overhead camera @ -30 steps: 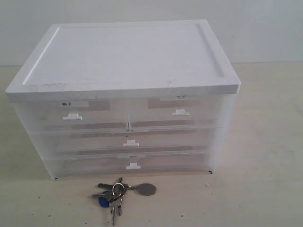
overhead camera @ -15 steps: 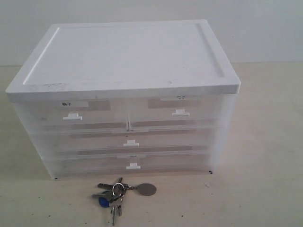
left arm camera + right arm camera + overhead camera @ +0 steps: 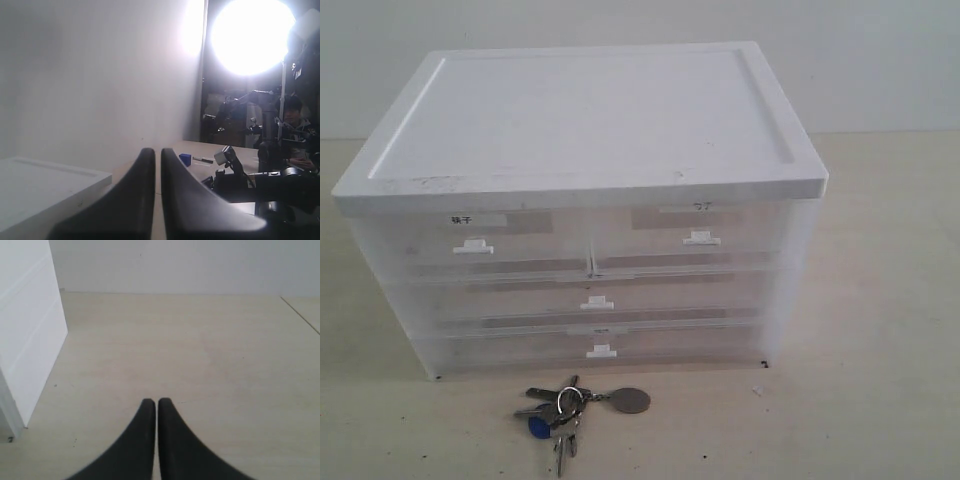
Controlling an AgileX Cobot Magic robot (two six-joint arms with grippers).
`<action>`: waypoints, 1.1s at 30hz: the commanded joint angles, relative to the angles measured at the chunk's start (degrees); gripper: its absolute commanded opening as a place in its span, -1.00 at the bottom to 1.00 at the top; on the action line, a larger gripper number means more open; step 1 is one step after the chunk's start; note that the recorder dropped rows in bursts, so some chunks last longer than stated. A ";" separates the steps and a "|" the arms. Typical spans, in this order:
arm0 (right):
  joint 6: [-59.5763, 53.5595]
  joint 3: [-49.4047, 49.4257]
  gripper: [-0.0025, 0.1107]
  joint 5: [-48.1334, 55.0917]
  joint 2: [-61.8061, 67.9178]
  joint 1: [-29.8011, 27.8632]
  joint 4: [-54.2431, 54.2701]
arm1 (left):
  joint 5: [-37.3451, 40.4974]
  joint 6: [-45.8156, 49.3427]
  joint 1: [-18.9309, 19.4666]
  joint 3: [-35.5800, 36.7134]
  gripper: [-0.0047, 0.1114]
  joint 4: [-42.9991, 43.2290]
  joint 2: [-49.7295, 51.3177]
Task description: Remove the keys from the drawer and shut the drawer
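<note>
The keys (image 3: 566, 409), silver with a round blue tag and an oval grey tag (image 3: 631, 401), lie on the table just in front of the translucent drawer cabinet (image 3: 590, 300). All of its drawers sit flush and shut, including the bottom drawer (image 3: 600, 347). No arm shows in the exterior view. My left gripper (image 3: 157, 152) is shut on nothing, raised beside the cabinet's white top (image 3: 45, 185). In the right wrist view my right gripper (image 3: 153, 402) is shut and empty over bare table, with the cabinet's side (image 3: 27, 335) off to one side.
The cabinet has a white lid (image 3: 580, 110) and a pale wooden table (image 3: 880, 300) around it. In the left wrist view a bright lamp (image 3: 252, 35), a small blue block (image 3: 185, 159) and dark equipment (image 3: 260, 175) stand beyond the table.
</note>
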 commanded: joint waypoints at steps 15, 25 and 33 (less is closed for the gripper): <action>-0.35 0.00 -0.96 -0.29 -0.32 -0.13 0.07 | -7.22 -7.81 -0.54 0.75 -0.84 -0.58 -0.13; -0.35 0.00 -0.96 -0.29 -0.32 -0.13 0.07 | 3.58 -9.74 -0.54 0.73 -0.84 -1.04 18.63; 0.00 0.00 -0.96 -0.46 -0.32 -0.13 0.07 | 4.80 -6.91 -0.54 -4.30 -0.84 -1.04 55.03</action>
